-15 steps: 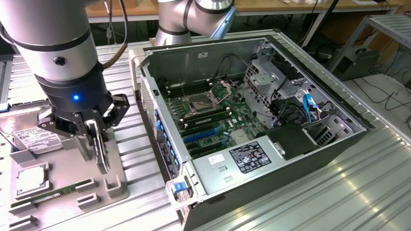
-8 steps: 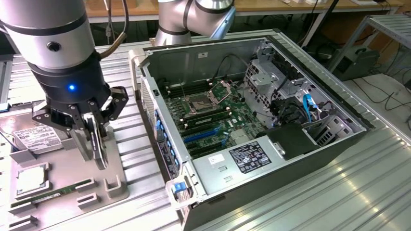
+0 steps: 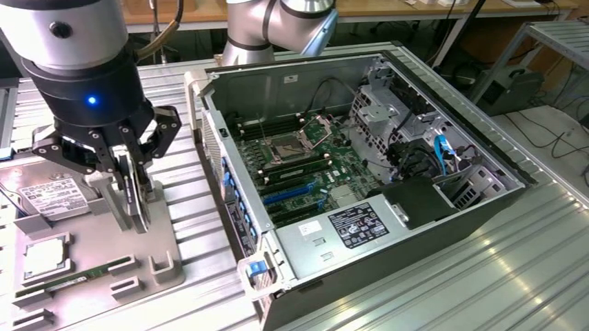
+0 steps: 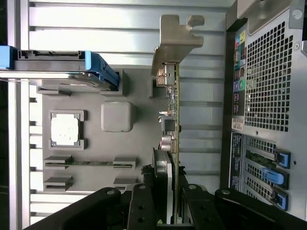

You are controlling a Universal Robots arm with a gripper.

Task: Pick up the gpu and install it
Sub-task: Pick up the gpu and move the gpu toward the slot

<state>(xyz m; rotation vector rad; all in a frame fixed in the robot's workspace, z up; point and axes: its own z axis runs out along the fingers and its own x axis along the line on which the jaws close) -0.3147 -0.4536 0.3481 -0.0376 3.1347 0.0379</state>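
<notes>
**A:** How is the claw found, and where is the gpu?

**B:** The gripper is seen clenched on the gpu. The card is held on edge over the grey tray, at the exterior view's left. Whether its lower edge is clear of the tray cannot be told.

**A:** What edges and open room are to be noted?

**B:** A strip of ribbed metal table is left between the tray and the computer case. The case is laid on its side with its open face upward. The motherboard is walled in on all four sides. Blue slots are set near the wall closest to the tray.

**A:** How is the card itself seen?

**B:** In the wrist view it is met edge-on, as a thin green board with small metal-cased parts along it. A silver bracket with a bent, notched tab is fixed at the far end. The round fan is flanked by black fingers.

**A:** And the materials?

**B:** The tray is matte grey, with blocky raised holders. A square silver chip, a narrow green memory stick and a white-labelled hard drive are laid in it. The case's rear panel is perforated sheet metal.
</notes>
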